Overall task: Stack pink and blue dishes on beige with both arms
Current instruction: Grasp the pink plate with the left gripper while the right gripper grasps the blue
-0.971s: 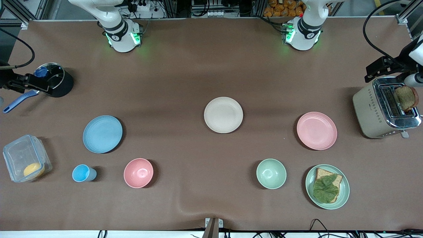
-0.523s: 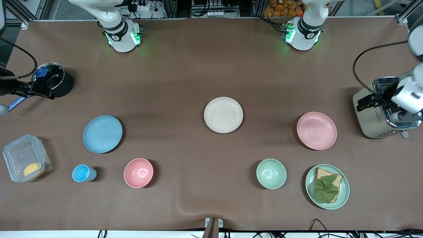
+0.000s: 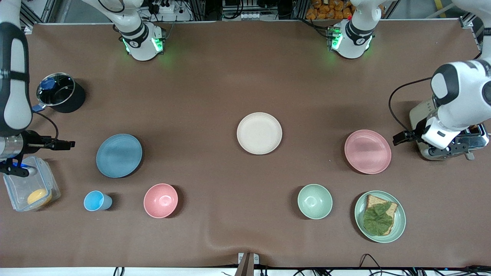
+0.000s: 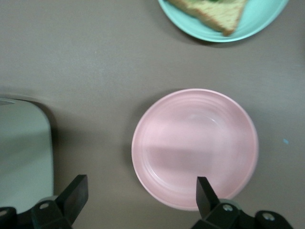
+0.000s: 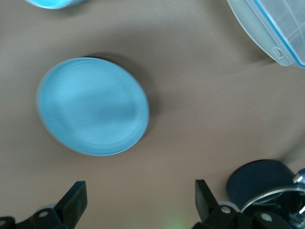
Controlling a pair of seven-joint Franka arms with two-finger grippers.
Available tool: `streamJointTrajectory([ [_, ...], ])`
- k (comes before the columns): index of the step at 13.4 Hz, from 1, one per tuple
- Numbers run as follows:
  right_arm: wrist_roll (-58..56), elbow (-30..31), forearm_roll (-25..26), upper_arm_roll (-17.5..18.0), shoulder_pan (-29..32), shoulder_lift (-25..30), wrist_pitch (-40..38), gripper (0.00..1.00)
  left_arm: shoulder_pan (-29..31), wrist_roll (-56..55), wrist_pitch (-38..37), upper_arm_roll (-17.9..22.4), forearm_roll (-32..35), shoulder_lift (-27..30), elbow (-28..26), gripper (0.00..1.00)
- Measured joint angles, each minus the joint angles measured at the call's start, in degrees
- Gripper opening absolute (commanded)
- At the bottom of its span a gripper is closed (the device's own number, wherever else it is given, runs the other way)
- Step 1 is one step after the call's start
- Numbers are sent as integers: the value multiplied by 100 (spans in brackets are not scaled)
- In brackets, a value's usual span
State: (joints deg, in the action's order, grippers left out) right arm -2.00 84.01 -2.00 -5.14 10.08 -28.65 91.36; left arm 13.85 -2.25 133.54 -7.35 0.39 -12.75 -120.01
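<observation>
Two grippers, fingers wide apart, empty: left gripper [image 4: 138,200] beside pink plate [image 3: 367,151], right gripper [image 5: 138,202] beside blue plate [image 3: 119,155], apparently staging pickups for beige plate [image 3: 259,133].

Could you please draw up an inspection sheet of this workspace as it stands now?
Surface: brown mat, rippled at the camera-side edge.
Job's things: beige plate, pink plate and blue plate lie apart, unstacked.
Clutter: pink bowl, green bowl, blue cup, sandwich plate, toaster, pot, plastic box.
Grippers: left gripper open beside the pink plate; right gripper open near the blue plate.
Cables: along the camera-side edge.
Surroundings: two other robot arms at the far edge.
</observation>
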Motion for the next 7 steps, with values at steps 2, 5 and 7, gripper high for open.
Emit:
streamJointTrajectory([
  [2,-81,140,-2,1,100,-118,111,100,51,0,394,1,0,-380,-61,100],
  [5,-81,726,-12,29,80,-129,750,100,53,0,995,-1,0,-903,-95,100],
  [7,-81,952,-66,54,62,-165,996,100,60,0,1114,-1,0,-1083,-92,100],
])
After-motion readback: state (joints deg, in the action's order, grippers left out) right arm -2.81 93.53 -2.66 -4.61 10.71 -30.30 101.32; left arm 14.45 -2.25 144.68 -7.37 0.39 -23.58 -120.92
